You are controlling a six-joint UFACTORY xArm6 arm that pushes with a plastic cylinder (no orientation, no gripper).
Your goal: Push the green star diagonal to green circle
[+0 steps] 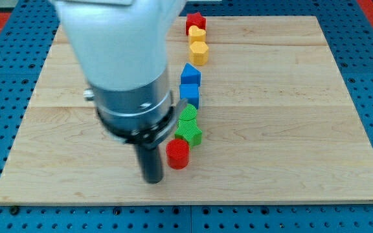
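My tip (153,180) rests on the wooden board (290,129) near the view's bottom, just to the left of the red cylinder (177,154); whether it touches that block I cannot tell. I have no jaws, only this dark rod, and it grasps nothing. The bulky body of my arm (125,65) fills the upper left of the view and hides part of the board behind it.

The green star (190,133) sits just above and right of the red cylinder, touching it or nearly so. The green circle (188,114) lies directly above the star, partly tucked against my arm's housing, so its shape is hard to read.

Further up runs a column: two blue blocks (190,84), then two yellow blocks (198,44), and a red star (193,21) at the board's top edge.
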